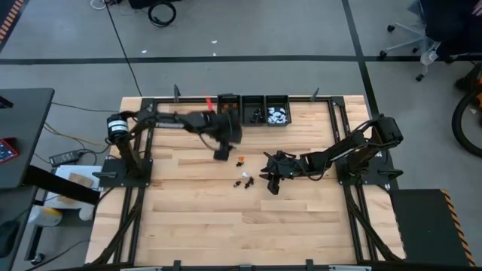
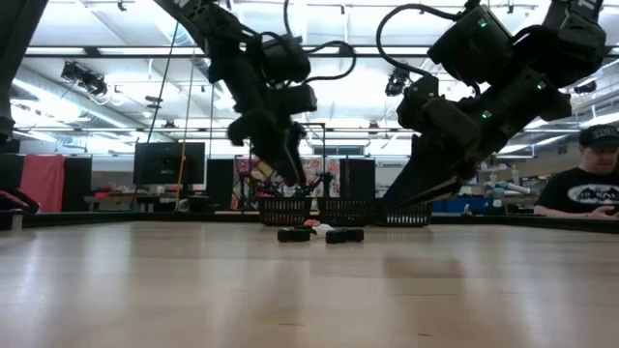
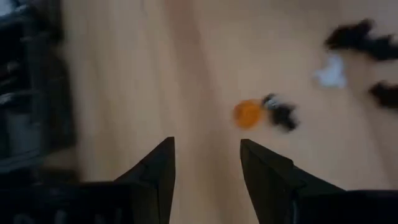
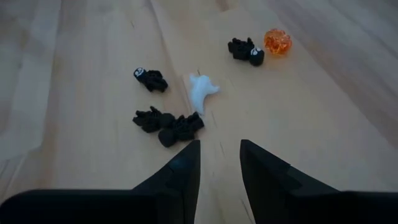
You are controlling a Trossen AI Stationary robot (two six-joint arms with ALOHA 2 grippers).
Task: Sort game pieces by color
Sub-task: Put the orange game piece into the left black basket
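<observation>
Black pieces (image 4: 166, 124) beside white piece (image 4: 202, 91); bins (image 1: 254, 111) behind

No text, label, brand, number or sign is showing legibly in any view. A pale mark is showing on the dark shirt of the person (image 2: 592, 184) sitting at the right edge of the low view, possibly a logo, but it is reading as nothing definite.

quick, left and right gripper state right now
left gripper: fingers open, nothing between them.
right gripper: fingers apart with nothing between them, above the game pieces.
</observation>
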